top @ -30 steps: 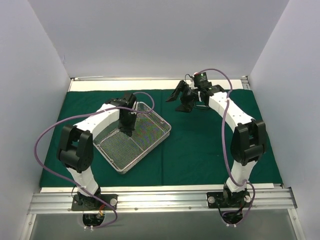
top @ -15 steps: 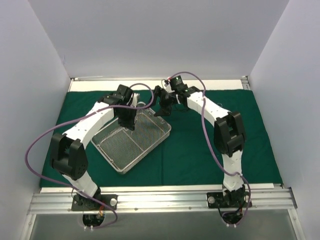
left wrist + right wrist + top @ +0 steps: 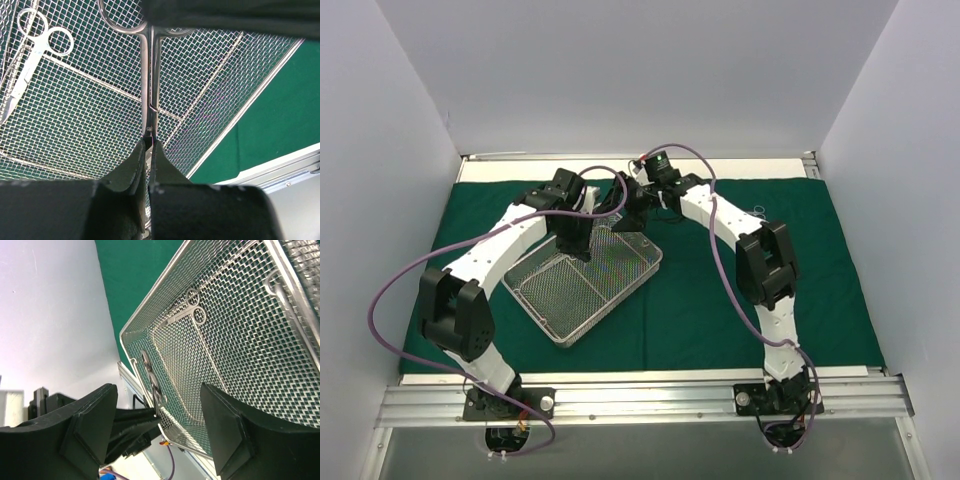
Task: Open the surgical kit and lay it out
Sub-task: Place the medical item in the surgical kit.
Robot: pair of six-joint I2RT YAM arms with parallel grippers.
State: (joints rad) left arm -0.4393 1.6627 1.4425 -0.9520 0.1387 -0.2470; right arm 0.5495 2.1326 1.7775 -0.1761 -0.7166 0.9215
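Jaws of the left gripper [image 3: 150,145] are pressed together on a slim metal instrument [image 3: 145,75], clamping it at the blade end just past its pivot screw. The two shanks of this instrument run straight away from the fingertips, side by side, to ring handles that the wrist camera partly cuts off. Behind it lies the floor of the wire-mesh tray [image 3: 570,300]; whether the ring end touches the mesh cannot be told. From above, this gripper [image 3: 578,250] points down over the far half of the tray.

A second instrument, a pair of scissors [image 3: 30,65], lies flat on the mesh toward one wall, well apart from the held one (its two rings show clearly; its tips run out of the left wrist picture).

The right gripper [image 3: 620,205] hangs at the far edge of the tray, just beside the left one, with its jaws wide apart [image 3: 160,410]. Its wrist camera looks along the tray between the two fingers [image 3: 92,425], and the scissors [image 3: 187,310] show there against the mesh.

The tray sits turned at an angle on the left half of the dark green cloth [image 3: 720,290], which is spread flat over the table from left to right, the tray's near corner pointing toward the arm bases.
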